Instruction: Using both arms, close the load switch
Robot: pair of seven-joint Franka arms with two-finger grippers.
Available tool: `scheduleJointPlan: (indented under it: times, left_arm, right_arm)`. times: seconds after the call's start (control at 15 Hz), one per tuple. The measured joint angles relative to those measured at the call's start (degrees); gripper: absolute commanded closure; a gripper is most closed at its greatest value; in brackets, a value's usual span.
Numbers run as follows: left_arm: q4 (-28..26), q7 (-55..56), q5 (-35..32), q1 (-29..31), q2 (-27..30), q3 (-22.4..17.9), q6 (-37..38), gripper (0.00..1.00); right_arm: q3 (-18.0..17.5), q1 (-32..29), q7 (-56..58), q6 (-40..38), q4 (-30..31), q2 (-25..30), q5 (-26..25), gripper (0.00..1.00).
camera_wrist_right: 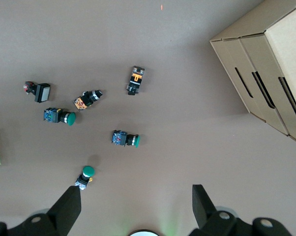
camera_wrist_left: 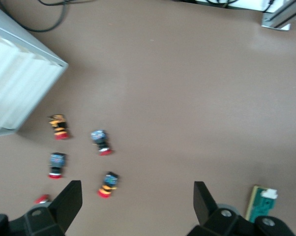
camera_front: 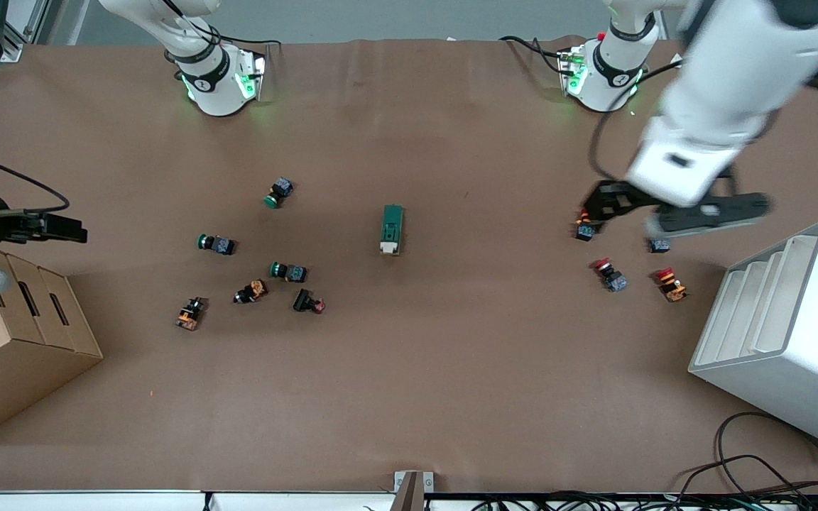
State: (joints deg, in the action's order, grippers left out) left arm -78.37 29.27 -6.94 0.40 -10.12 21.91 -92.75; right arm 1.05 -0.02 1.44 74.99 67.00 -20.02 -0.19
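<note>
I see the load switch point(camera_front: 392, 228) lying mid-frame on the bench point(camera_front: 409, 369), untouched. My left hand point(camera_front: 664, 211) hovers open at frame right over red buttons point(camera_front: 608, 274); my right hand point(camera_wrist_right: 135, 209), open, waits at the left edge. I'd bring both in squarely, one bracing the body, one pressing the lever.
</note>
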Motion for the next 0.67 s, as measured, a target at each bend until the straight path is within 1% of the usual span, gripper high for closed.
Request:
scheduleJointPlan:
  times: [0.2,0.33,0.47,0.67]
  left_arm:
    - [-0.1,-10.3,3.8,0.0,3.1,-8.4,3.7,0.0]
    - [-0.3,-16.5,4.5,0.1,4.4,-12.2,6.4,0.0]
    - [-1.5,-21.5,5.0,0.2,5.9,-14.6,7.5,0.0]
    - [-5.5,-27.1,8.0,1.0,9.0,-17.2,7.7,0.0]
  right_arm:
    - [0.1,0.0,0.0,-0.2,0.0,0.9,0.0,0.0]
    - [0.3,-0.1,0.0,-0.2,0.4,1.7,0.0,0.0]
    - [0.4,-0.1,0.0,0.4,2.4,3.7,0.0,0.0]
    - [0.6,-0.2,0.0,2.4,8.4,9.3,0.0,0.0]
